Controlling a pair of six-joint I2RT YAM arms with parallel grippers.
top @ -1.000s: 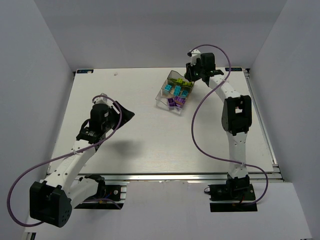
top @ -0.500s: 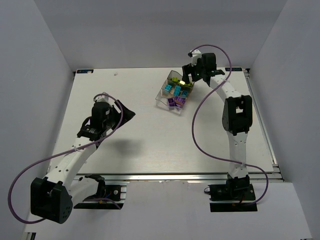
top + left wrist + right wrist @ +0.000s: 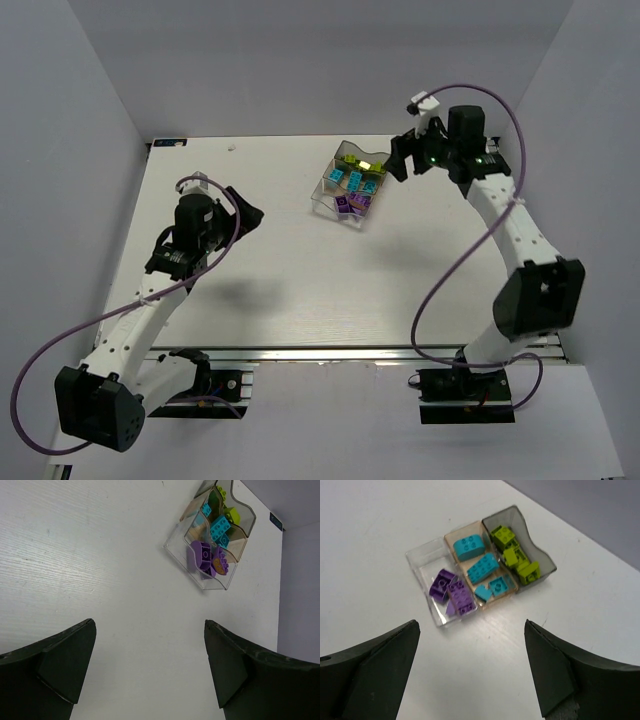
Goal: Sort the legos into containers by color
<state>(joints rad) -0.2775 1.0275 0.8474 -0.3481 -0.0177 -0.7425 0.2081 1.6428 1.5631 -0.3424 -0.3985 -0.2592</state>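
The containers are one clear three-part tray (image 3: 320,198) at the table's far middle. Its clear end (image 3: 420,565) holds purple legos (image 3: 452,591). Cyan legos (image 3: 482,566) lie in the tan middle part, lime green ones (image 3: 515,560) in the smoky grey end. In the left wrist view the tray (image 3: 180,550) lies far ahead with the purple (image 3: 205,557), cyan (image 3: 219,527) and green (image 3: 231,515) legos inside. My right gripper (image 3: 400,160) (image 3: 470,625) hangs open just right of the tray, holding nothing. Well left of the tray, my left gripper (image 3: 248,213) (image 3: 149,625) is open and empty above bare table.
The white table (image 3: 300,270) is walled in by pale panels on the left, back and right. A metal rail (image 3: 350,352) runs along its near edge, where both arm bases are bolted. No loose bricks show on the tabletop.
My right gripper has opened and drawn back to the right, away from the tray's grey end. My left gripper has opened wider and shifted slightly farther from the near edge.
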